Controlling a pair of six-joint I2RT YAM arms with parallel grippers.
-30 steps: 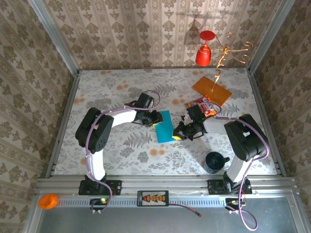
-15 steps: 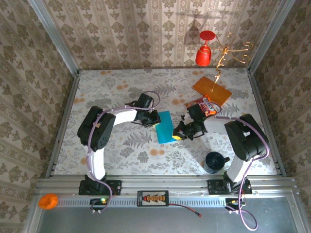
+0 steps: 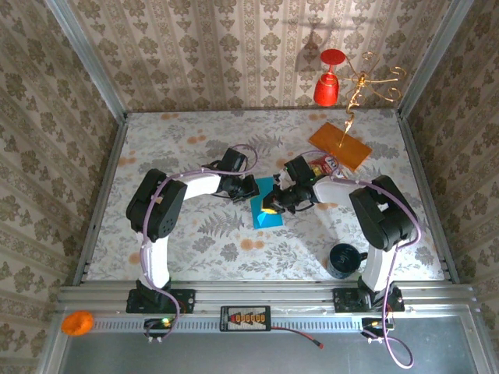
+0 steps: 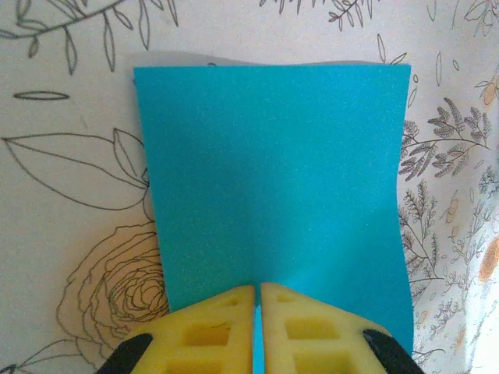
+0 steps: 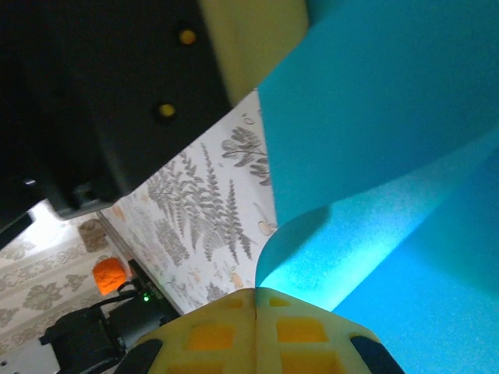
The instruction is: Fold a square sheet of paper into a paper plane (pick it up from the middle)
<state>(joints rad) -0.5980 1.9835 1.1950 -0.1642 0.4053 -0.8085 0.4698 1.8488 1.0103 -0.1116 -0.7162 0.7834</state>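
Observation:
The square sheet of paper (image 3: 263, 209) is teal-blue and lies mid-table between the two arms. My left gripper (image 3: 249, 190) is nearly shut on its left edge. In the left wrist view the sheet (image 4: 273, 171) stretches flat away from the yellow fingertips (image 4: 226, 308), and a sliver of teal shows between them. My right gripper (image 3: 274, 204) is shut on the opposite edge and holds it lifted above the sheet. In the right wrist view the paper (image 5: 366, 257) curls up and over from those fingertips (image 5: 292, 308), with the left arm's black body (image 5: 101, 93) close behind.
A flat orange card (image 3: 340, 145) and a red-and-yellow snack packet (image 3: 327, 165) lie at the back right. A black cup (image 3: 344, 259) stands near the right arm's base. A red goblet (image 3: 328, 82) hangs on the back wall.
The right gripper has moved left and back over the sheet, carrying its edge so the paper curls over. The left gripper has nearly closed on the left edge.

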